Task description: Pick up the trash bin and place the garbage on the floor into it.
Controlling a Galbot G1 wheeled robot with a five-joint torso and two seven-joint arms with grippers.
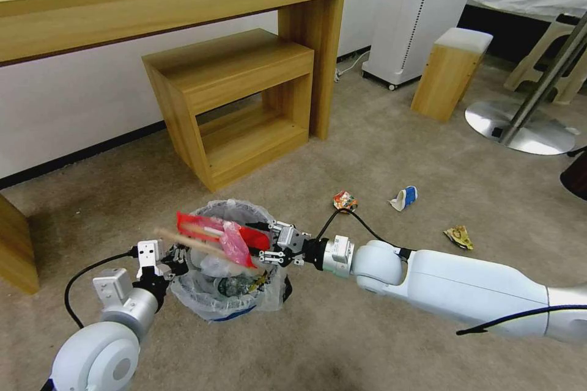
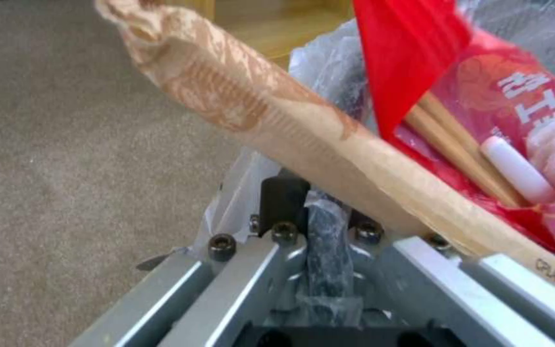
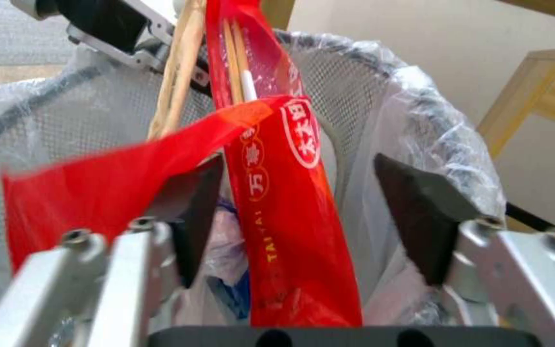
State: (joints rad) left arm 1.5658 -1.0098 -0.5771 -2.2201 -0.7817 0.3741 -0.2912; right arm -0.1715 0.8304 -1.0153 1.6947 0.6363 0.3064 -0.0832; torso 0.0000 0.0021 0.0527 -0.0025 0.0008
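Red wrapper (image 3: 277, 193) between spread right gripper (image 3: 297, 212) fingers; left gripper (image 2: 316, 217) fingers clamp trash bin (image 1: 226, 293) rim.

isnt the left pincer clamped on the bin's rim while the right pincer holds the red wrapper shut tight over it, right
Not quite. The left pincer is clamped on the bin rim, but the right pincer is open. The right wrist view shows its pads spread apart, with the red wrapper hanging loose between them over the bin.

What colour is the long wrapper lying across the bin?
Red wrapper with white lettering, clearest in the right wrist view.
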